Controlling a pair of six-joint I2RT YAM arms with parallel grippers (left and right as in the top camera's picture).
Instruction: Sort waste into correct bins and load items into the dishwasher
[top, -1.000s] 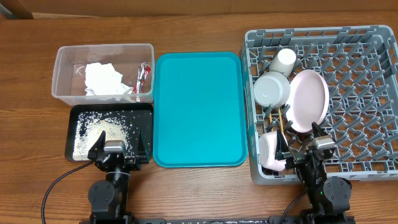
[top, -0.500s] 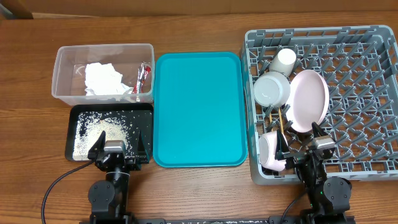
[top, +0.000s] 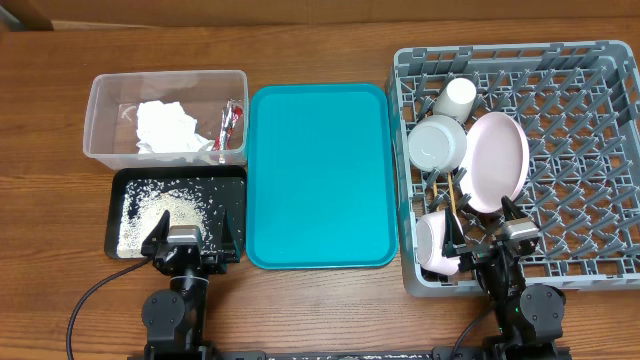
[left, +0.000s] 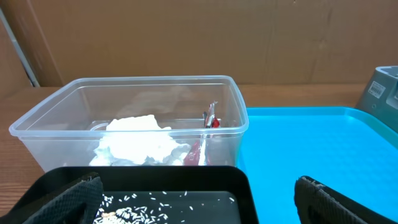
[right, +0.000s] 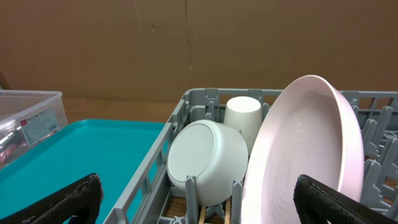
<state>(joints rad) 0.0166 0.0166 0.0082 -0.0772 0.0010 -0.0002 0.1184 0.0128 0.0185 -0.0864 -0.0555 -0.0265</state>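
The clear tub (top: 165, 75) holds the crumpled tissue (top: 165, 128) and the red wrapper (top: 231, 122). The black tray (top: 180, 173) holds rice grains (top: 160, 210). The grey rack (top: 590, 150) holds the plate (top: 498, 160) on edge, a bowl (top: 437, 143), a second bowl (top: 432, 243) at the front left, the cup (top: 459, 95) and the chopsticks (top: 452, 195). My left gripper (top: 190, 240) is open and empty over the black tray's near edge (left: 149, 177). My right gripper (top: 490, 232) is open and empty at the rack's front, facing the bowl (right: 208, 162) and the plate (right: 305, 149).
The teal serving tray (top: 320, 175) lies between the bins and the rack, with nothing on it. Both arm bases stand at the table's front edge. A cardboard wall stands behind the table in the wrist views.
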